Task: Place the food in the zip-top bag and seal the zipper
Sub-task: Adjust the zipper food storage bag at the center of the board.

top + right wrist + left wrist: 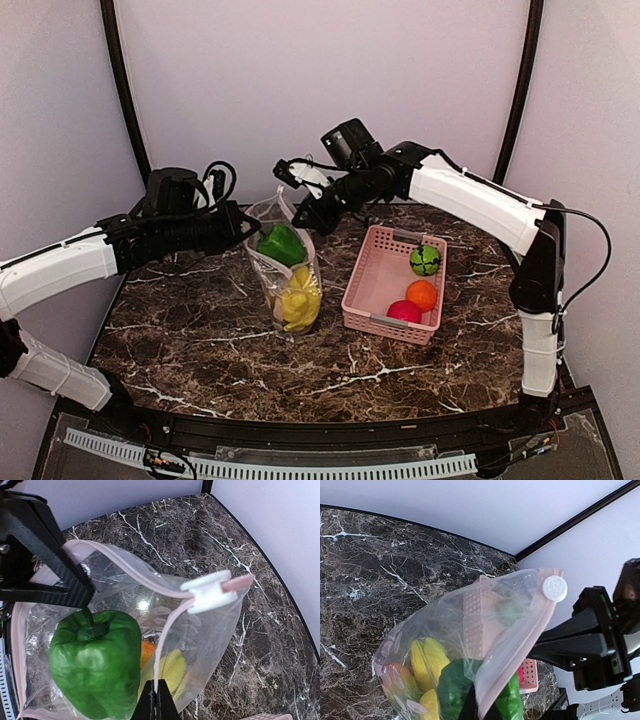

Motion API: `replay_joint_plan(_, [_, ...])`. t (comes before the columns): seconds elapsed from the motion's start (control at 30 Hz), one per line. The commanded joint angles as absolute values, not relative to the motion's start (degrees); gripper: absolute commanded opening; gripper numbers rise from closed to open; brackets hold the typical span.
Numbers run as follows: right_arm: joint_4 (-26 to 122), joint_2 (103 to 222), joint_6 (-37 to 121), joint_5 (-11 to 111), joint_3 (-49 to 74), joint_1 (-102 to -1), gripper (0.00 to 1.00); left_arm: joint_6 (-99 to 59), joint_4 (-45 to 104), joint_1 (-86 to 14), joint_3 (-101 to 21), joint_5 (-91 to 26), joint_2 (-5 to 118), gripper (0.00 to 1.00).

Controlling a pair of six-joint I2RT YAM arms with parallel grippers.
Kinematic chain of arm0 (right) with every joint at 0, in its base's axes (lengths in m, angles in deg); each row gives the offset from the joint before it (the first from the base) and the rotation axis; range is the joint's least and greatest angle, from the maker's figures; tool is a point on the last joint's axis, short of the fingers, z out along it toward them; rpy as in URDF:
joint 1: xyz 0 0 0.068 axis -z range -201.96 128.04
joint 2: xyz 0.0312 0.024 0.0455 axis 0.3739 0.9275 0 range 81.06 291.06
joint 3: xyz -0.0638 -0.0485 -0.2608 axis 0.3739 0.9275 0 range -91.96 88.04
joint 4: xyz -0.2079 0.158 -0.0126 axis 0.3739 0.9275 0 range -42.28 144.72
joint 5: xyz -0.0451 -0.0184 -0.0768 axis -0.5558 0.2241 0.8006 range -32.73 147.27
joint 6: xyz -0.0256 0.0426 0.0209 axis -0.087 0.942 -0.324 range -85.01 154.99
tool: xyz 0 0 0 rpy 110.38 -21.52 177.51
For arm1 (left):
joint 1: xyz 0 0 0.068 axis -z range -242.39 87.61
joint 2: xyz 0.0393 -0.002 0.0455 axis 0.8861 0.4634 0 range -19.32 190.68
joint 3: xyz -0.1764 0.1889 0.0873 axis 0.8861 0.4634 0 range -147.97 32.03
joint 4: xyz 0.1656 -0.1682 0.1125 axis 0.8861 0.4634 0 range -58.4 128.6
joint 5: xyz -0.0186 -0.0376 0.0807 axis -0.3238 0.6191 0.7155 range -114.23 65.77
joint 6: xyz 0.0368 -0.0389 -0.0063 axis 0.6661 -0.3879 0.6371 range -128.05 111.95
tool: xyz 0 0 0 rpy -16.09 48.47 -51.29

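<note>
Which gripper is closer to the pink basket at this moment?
Right. The right gripper pinches the rim of the zip-top bag on the side facing the pink basket; the left gripper holds the opposite side, so the bag lies between.

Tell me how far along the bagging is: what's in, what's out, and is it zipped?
Done: a green pepper and yellow pieces sit in the bag. In hand: the left gripper and right gripper each pinch the bag's rim, mouth open. Left: a green ball, an orange and a red ball lie in the basket; the slider sits at one end, zipper unsealed.
</note>
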State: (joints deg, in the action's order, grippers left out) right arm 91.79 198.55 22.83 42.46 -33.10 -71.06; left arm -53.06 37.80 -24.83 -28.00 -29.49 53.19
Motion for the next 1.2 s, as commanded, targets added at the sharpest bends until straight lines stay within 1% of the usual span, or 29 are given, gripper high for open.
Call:
replay_joint_plan(0.0, [92.3,190.51,22.87,36.19,-34.56,-70.77,0.0,-48.63,41.85,-24.69,-29.18,-24.34,52.39,0.01])
replay_joint_plan(0.13, [91.1,186.43,24.84,31.31,-32.58,-70.82,0.0,-43.58,48.1,-24.69,-34.12,-19.98,54.08,0.01])
replay_joint_plan(0.33, [93.31,188.5,25.41,28.39,-33.66,-70.42,0.0,-39.4,54.45,-24.69,-41.77,-13.92,53.37,0.01])
replay_joint_plan(0.43, [93.32,189.07,26.12,26.92,-34.21,-70.12,0.0,-37.8,54.92,-24.71,-43.34,-11.81,51.35,0.01])
replay_joint_plan(0.47, [93.37,189.5,26.31,26.45,-34.4,-70.04,0.0,-38.18,54.02,-24.74,-43.26,-12.53,51.13,0.01])
replay_joint_plan(0.53, [93.5,190.34,26.81,25.76,-34.98,-70.03,0.0,-40.15,50.77,-24.71,-42.56,-18.04,51.41,0.01])
replay_joint_plan(0.57, [93.46,190.84,27.15,25.64,-35.33,-70.03,0.0,-42.07,49.71,-24.69,-42.21,-23.23,52.42,0.01])
replay_joint_plan(0.63, [93.48,191.61,27.77,25.71,-36.13,-69.99,0.0,-44.78,47.34,-24.69,-42.04,-29.31,54.29,0.01])
replay_joint_plan(0.7, [93.27,192.06,27.97,25.9,-36.97,-70.03,0.0,-46.62,45.85,-24.69,-41.83,-32.89,55.53,0.01])
replay_joint_plan(0.77, [93.24,192.32,27.68,27.02,-37.42,-69.99,0.0,-47.5,44.63,-24.69,-41.23,-33.99,55.69,0.01])
replay_joint_plan(0.87, [93.21,192.3,26.82,28.18,-37.04,-69.72,0.0,-47.06,44.73,-24.69,-40.21,-31.3,54.16,0.01])
replay_joint_plan(0.9, [93.24,192.17,26.69,28.58,-36.76,-69.5,0.03,-46.65,45.05,-24.73,-39.6,-30.45,53.72,0.01])
replay_joint_plan(0.93, [93.22,192.05,26.58,28.69,-36.38,-69.32,0.08,-46.42,45.23,-24.7,-39.24,-29.08,53.02,0.01])
replay_joint_plan(1.03, [93.75,190.66,24.88,29.55,-35.54,-68.69,0.35,-45.93,45.23,-24.69,-37.4,-27.89,52.22,0.01])
replay_joint_plan(1.07, [94.02,189.98,23.7,31.25,-35.53,-68.4,0.4,-45.97,45.09,-24.69,-36.85,-28.0,52.2,0.01])
replay_joint_plan(1.1, [94.17,189.2,22.6,33.08,-35.53,-67.94,0.44,-46.04,44.95,-24.69,-36.64,-28.18,52.3,0.01])
replay_joint_plan(1.17, [94.03,187.24,20.97,34.74,-34.88,-65.68,0.46,-46.21,44.81,-24.69,-36.26,-28.71,52.64,0.01])
